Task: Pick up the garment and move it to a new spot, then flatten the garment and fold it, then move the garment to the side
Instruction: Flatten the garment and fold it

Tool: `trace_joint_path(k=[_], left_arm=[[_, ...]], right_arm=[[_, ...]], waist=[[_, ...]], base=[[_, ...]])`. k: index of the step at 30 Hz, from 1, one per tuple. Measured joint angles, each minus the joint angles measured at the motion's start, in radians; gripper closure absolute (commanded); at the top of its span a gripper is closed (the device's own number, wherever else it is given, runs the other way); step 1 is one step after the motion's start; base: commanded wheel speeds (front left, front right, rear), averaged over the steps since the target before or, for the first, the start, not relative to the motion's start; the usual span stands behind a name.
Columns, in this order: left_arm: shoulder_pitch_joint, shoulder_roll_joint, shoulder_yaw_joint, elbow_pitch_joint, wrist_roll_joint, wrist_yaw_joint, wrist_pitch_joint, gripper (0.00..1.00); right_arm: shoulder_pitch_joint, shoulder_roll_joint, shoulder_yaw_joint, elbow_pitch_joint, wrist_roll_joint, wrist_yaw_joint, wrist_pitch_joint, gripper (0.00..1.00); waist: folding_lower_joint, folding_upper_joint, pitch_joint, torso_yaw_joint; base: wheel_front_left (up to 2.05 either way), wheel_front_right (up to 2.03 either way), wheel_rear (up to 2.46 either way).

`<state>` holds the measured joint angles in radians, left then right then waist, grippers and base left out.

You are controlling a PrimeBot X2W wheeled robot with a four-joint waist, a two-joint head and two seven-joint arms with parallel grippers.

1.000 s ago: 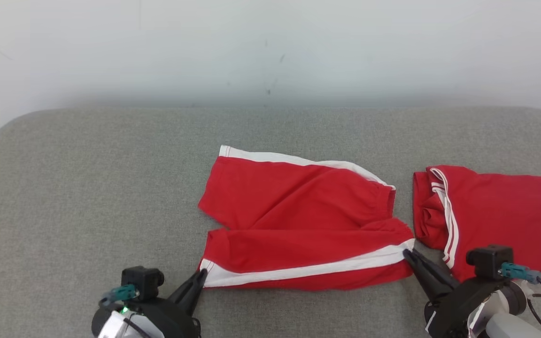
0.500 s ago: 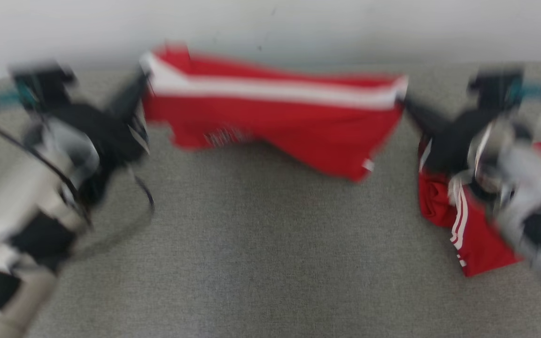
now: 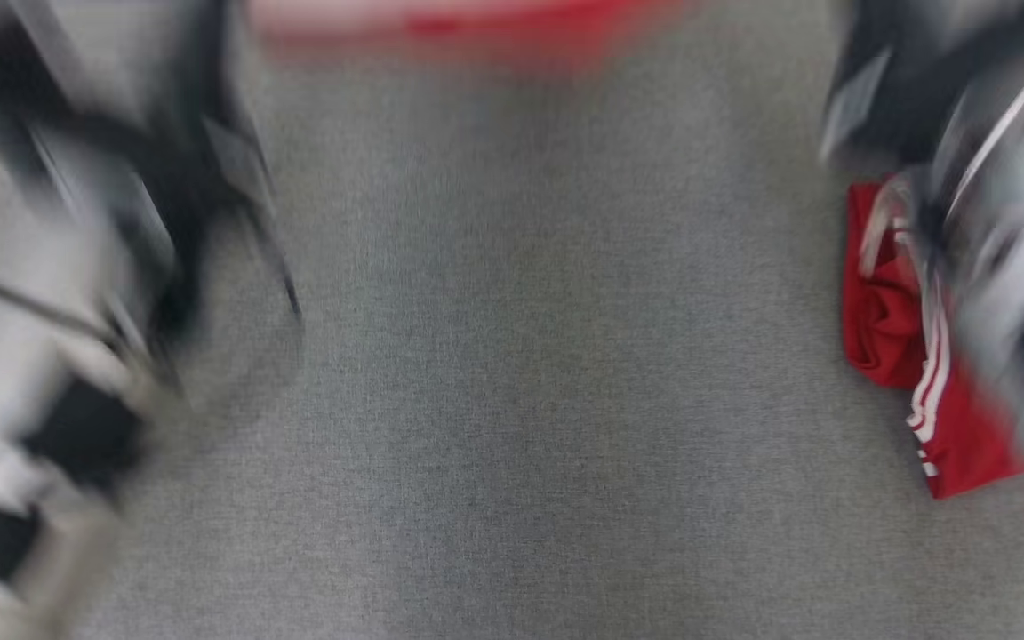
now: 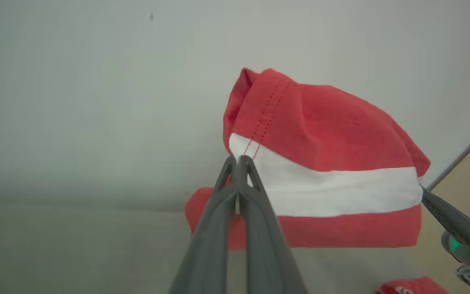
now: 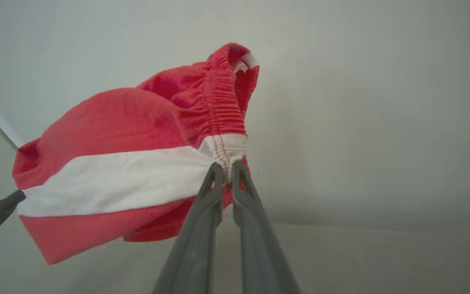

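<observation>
Garment point(image 4: 333, 134) held up w/ left gripper point(image 4: 238, 157) & right gripper point(image 5: 227, 164) each pinching an end.

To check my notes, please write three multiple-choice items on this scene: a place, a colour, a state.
1. Where do the right fingers grip the shorts? A) waistband B) leg middle C) pocket
2. The stripe's colour? A) blue B) white C) black
3. The shorts are: A) lying flat B) folded C) hung between two pairs of fingers
Key: 1 A, they pinch the gathered elastic; 2 B, white band on red cloth; 3 C, left fingers and right ones hold opposite ends aloft.
</observation>
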<state>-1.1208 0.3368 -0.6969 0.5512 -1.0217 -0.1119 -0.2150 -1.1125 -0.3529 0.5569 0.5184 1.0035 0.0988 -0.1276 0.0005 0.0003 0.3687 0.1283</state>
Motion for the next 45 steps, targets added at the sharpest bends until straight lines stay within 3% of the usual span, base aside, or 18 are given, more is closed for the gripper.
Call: trace_joint_path(k=[5, 15, 27, 33, 35, 36, 45], left_arm=[[0.317, -0.069, -0.053, 0.077, -0.052, 0.000, -0.015, 1.00], [0.489, -0.111, -0.118, 0.080, -0.016, -0.002, -0.032, 1.00], [0.646, -0.100, -0.185, 0.092, 0.016, 0.001, -0.032, 1.00], [0.653, -0.083, -0.250, 0.122, 0.091, 0.033, -0.030, 1.00], [0.653, -0.086, -0.272, 0.126, 0.123, 0.044, -0.021, 0.49], [0.653, -0.092, -0.284, 0.128, 0.135, 0.052, -0.017, 0.00], [0.644, -0.110, -0.326, 0.134, 0.199, 0.102, -0.014, 0.00]], right_arm=[[0.350, -0.013, 0.049, 0.048, 0.025, 0.007, -0.059, 1.00], [0.615, -0.029, 0.106, 0.017, 0.026, 0.017, -0.096, 1.00], [0.766, -0.074, 0.105, -0.011, 0.035, 0.020, -0.110, 1.00], [0.776, -0.057, 0.115, -0.047, 0.032, 0.020, -0.111, 1.00], [0.777, -0.059, 0.113, -0.055, 0.030, 0.020, -0.112, 1.00], [0.777, -0.062, 0.112, -0.057, 0.029, 0.020, -0.112, 1.00], [0.796, -0.085, 0.094, -0.082, 0.024, 0.006, -0.116, 1.00]], waist=[[-0.0005, 0.0000, -0.001, 0.008], [-0.0007, -0.0003, -0.105, -0.003], [-0.0008, -0.0004, -0.247, -0.003], [-0.0008, -0.0005, -0.284, 0.002], [-0.0007, -0.0004, -0.284, 0.002], [-0.0006, -0.0004, -0.283, 0.003], [-0.0005, -0.0004, -0.271, 0.026]], base=[[0.00, 0.00, 0.00], [0.00, 0.00, 0.00], [0.00, 0.00, 0.00], [0.00, 0.00, 0.00], [0.00, 0.00, 0.00], [0.00, 0.00, 0.00], [0.00, 0.00, 0.00]])
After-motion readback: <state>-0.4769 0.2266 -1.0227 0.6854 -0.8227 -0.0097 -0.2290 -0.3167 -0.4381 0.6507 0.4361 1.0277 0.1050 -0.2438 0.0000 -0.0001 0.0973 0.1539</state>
